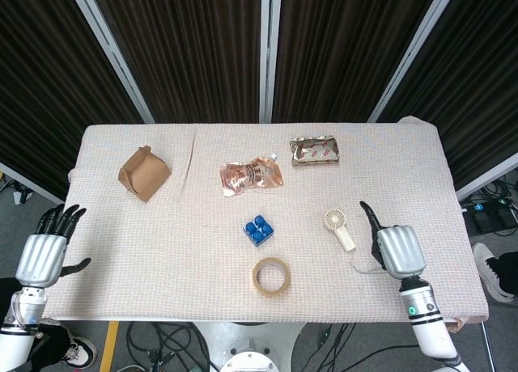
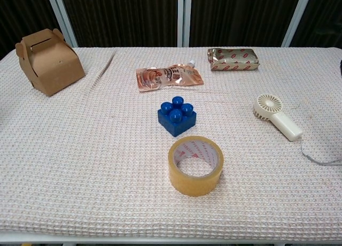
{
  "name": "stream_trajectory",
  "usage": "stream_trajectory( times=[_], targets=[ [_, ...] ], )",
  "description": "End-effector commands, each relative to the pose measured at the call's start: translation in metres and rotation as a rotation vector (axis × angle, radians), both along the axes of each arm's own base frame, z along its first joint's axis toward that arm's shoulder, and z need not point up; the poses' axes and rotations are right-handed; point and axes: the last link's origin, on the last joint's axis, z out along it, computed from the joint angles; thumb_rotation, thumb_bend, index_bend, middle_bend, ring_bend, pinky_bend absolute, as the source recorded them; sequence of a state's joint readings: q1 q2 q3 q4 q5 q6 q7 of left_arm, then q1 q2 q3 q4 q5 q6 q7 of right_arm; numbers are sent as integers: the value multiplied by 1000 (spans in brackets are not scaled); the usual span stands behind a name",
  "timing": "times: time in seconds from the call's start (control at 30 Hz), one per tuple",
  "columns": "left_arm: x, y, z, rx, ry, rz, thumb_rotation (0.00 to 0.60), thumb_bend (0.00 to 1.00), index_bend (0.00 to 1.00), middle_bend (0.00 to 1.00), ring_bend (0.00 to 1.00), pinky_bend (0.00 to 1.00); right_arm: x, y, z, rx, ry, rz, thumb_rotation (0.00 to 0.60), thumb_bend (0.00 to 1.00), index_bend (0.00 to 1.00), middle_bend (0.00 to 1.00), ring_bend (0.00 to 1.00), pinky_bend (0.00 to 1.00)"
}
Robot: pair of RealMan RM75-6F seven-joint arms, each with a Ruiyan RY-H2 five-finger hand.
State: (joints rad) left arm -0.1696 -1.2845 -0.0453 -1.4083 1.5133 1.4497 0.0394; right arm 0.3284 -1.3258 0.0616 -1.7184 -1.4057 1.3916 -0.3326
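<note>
Right hand seen just right of the handheld fan — nothing held, fingers nearly closed; left hand spread wide off the worktop.

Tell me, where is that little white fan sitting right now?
The small white fan lies on the table's right side, between the blue block and the right hand, untouched.
</note>
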Motion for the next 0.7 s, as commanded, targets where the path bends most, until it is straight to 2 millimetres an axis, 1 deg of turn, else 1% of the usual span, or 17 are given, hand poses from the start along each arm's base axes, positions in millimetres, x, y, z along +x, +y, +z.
stream_trajectory(
  times=[0.03,0.1,0.13,0.17,0.2,0.23,0.27,0.3,0.33,0.37,0.4,0.47,0.57,0.7],
  targets=[
    [1,-1,1,3,2,-4,600,0,102,90,0,107,-6,8,27,-119,-45,54,600,1000,6,912,835,754],
    [1,-2,2,6,1,-3,600,0,101,90,0,107,-15,11,40,-198,-39,98,600,1000,8,908,828,752],
    [2,-2,2,7,0,-3,600,0,101,90,0,107,-20,14,43,-226,-28,116,600,990,9,870,785,727],
    [2,-2,3,7,-1,-3,600,0,101,90,0,107,-27,16,46,-235,-6,126,600,904,8,772,683,654],
    [2,-2,2,7,-2,-3,600,0,102,90,0,107,-38,19,47,-219,43,105,600,708,5,576,486,500],
    [2,-3,2,7,-1,-3,600,0,102,90,0,107,-46,21,49,-201,88,65,600,568,3,447,352,391],
    [3,-3,2,6,-2,-4,600,0,102,90,0,107,-54,24,52,-178,142,8,600,369,0,278,172,235],
    [3,-3,2,5,-3,-5,600,0,102,90,0,107,-59,26,53,-165,170,-33,600,247,0,166,72,131],
    [4,-4,2,5,-4,-6,600,0,102,90,0,107,-62,28,55,-155,184,-65,600,155,0,81,9,51],
    [4,-4,2,6,-4,-7,600,0,102,90,0,107,-66,30,57,-146,188,-93,600,92,0,31,0,13],
    [4,-4,2,7,-4,-8,600,0,102,90,0,107,-71,33,60,-139,190,-125,600,58,0,7,0,0],
    [4,-5,3,11,-3,-9,600,0,102,90,0,107,-78,37,65,-142,194,-159,600,17,0,0,0,0],
    [4,-6,5,16,-3,-8,600,0,102,90,0,107,-83,41,71,-167,197,-166,600,0,0,0,0,0],
    [6,-7,6,23,-5,-10,600,0,102,90,0,107,-82,43,73,-180,195,-154,600,0,0,0,0,0]
  ],
)
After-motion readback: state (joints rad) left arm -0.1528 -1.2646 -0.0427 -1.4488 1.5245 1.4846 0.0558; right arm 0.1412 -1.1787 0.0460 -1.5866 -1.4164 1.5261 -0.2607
